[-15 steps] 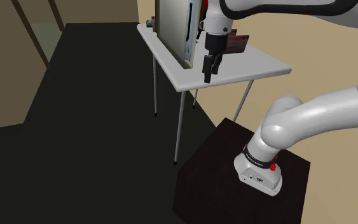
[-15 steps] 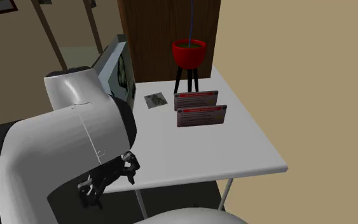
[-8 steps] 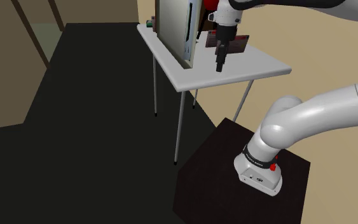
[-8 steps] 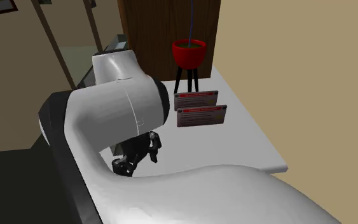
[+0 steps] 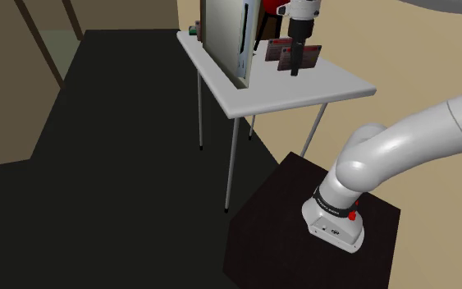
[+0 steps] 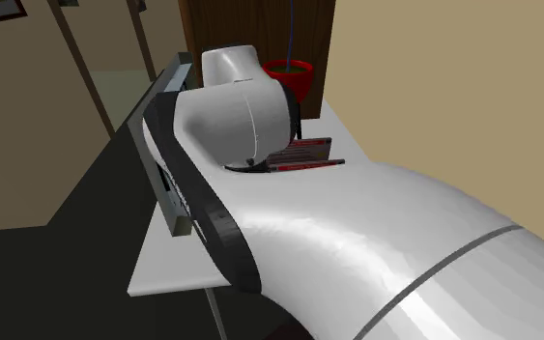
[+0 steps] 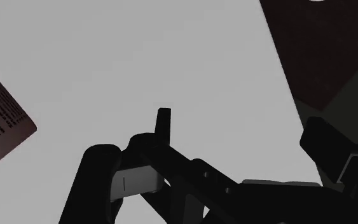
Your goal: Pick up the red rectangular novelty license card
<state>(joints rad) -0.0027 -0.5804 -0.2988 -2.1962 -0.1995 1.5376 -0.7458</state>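
From the dark stand (image 5: 270,238) the arm (image 5: 393,139) is arching over the grey table (image 5: 336,82). The gripper (image 5: 295,70) is pointing down (opening cannot be told) just before the upright red card (image 5: 311,56), amid open tabletop.

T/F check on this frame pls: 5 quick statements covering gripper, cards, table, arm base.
1. Two red cards are on the table. True.
2. The gripper has a card in its grasp. False: in the wrist view the card in sight lies off to one side, apart from the gripper.
3. In the second exterior view a red pot stands beyond the cards. True.
4. The table top is blue. False: it is white.
5. The arm is mounted on the table. False: its base sits on a dark stand on the floor beside the table.
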